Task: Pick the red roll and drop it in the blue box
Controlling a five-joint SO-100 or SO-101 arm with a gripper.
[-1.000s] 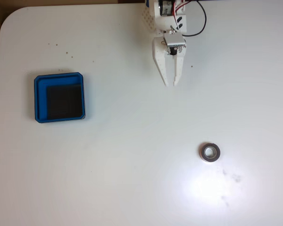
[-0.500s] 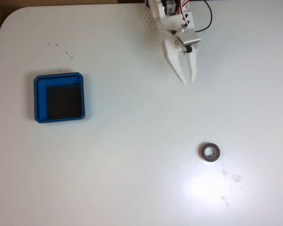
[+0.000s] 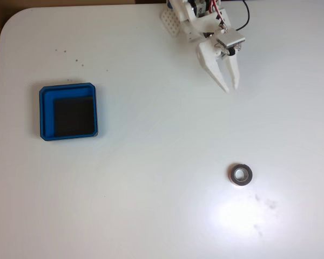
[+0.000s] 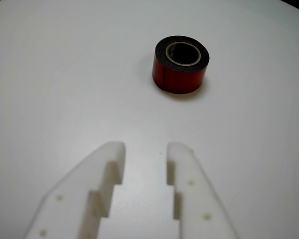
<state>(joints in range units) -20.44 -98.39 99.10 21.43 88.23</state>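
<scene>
hovering gripper (image 4: 145,148), fingers slightly apart, empty; red roll (image 4: 180,64) unlabelled, ahead.

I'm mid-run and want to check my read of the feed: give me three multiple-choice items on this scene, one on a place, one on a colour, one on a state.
1. In the fixed view, where does the red roll lie?
A. inside the blue box
B. on the bare table, lower right
C. between the tool's fingers

2. What colour is the inner floor of the blue box?
A. black
B. white
C. red

3. How is the tool in the wrist view?
A. shut on the roll
B. open and empty, short of the roll
C. gripping the box rim

Answers: 1 B, the roll sits alone on the white table, far from the box. 2 A, a dark square fills the blue rim. 3 B, a clear gap separates the fingers and the roll lies ahead of them.
</scene>
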